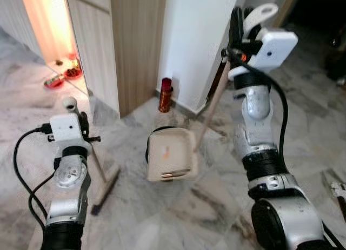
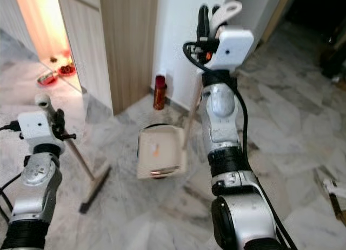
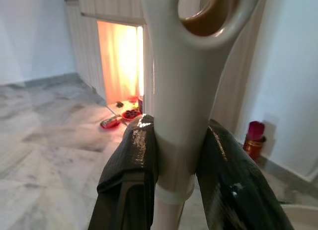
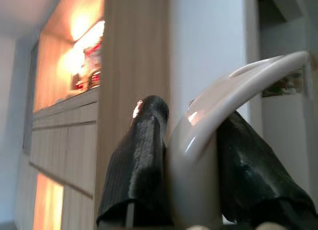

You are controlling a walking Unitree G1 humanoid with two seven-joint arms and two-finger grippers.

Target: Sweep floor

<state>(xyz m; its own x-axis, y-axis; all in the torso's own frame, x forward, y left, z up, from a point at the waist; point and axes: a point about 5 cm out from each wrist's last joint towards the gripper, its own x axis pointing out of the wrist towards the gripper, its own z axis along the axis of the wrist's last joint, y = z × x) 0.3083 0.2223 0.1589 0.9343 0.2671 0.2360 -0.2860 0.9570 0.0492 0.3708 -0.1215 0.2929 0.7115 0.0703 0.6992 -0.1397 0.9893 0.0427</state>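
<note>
A marble floor is seen from above, with both silver arms raised in front of the robot. On the left, the left end effector is pressed against the cream handle of a broom, its two black fingers pinching the handle just below the hanging loop. The broom stick slants down to a narrow brush head resting on the floor at the near left. On the right, the right end effector is clamped on the curved cream handle top of a dustpan, held high. The dustpan's long stick slopes down and left to its beige pan, which is seen low over the floor in the middle of the scene; whether it touches the floor cannot be told. Farther back, a red canister stands at the foot of a wooden cabinet, beside a white wall. At the far left, red dishes lie in a lit orange niche.
</note>
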